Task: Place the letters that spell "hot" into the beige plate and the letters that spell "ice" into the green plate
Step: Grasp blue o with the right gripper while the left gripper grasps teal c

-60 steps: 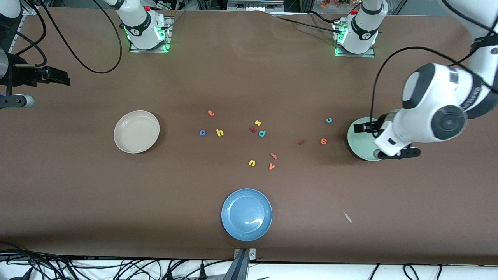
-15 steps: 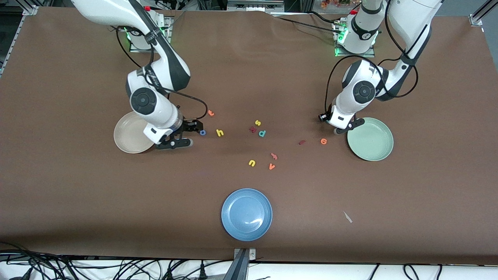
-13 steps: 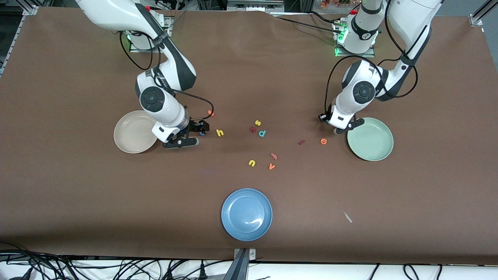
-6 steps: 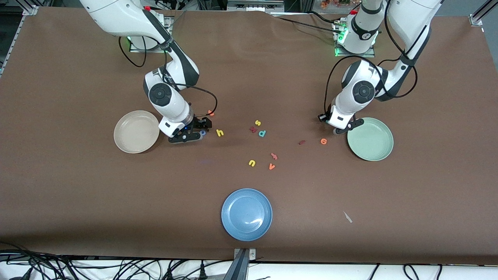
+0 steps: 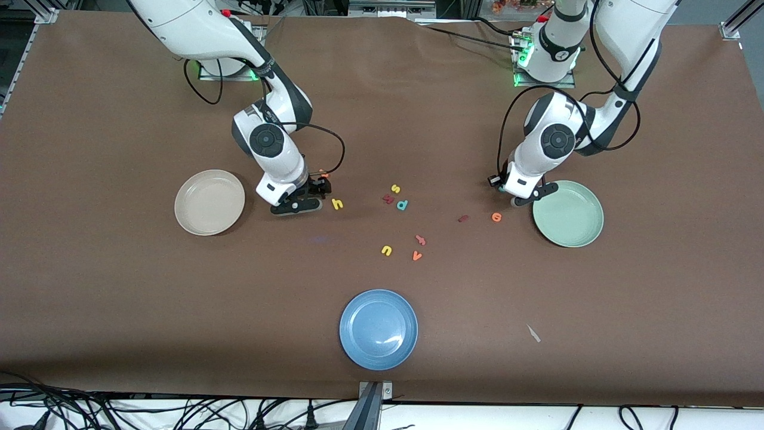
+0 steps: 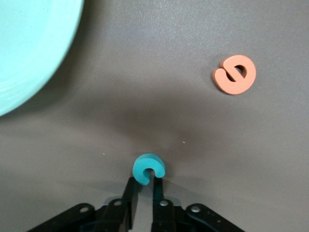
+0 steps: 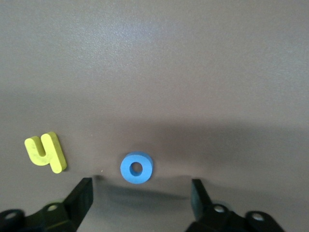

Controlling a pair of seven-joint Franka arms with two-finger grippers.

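My left gripper [image 6: 143, 181] is down at the table beside the green plate [image 5: 567, 214], shut on the teal "c" [image 6: 148, 170], pinched at its fingertips. The orange "e" [image 6: 235, 74] and the dark red "i" [image 5: 462, 218] lie a little toward the table's middle. My right gripper [image 7: 140, 187] stands open low over the blue "o" [image 7: 136, 167], one finger on each side and apart from it. The yellow "h" [image 5: 337, 204] lies beside it, and the orange "t" [image 5: 323, 173] peeks out by the hand. The beige plate [image 5: 209, 202] holds nothing.
Loose letters lie mid-table: yellow "s" [image 5: 395, 189], teal "d" [image 5: 402, 205], yellow "u" [image 5: 387, 250], orange "v" [image 5: 416, 255], a salmon letter [image 5: 421, 240]. A blue plate [image 5: 378, 329] sits near the front edge, a white scrap [image 5: 533, 333] toward the left arm's end.
My right arm has swung down from high up to over the blue "o". My left arm has come down and its fingers came together on the teal "c".
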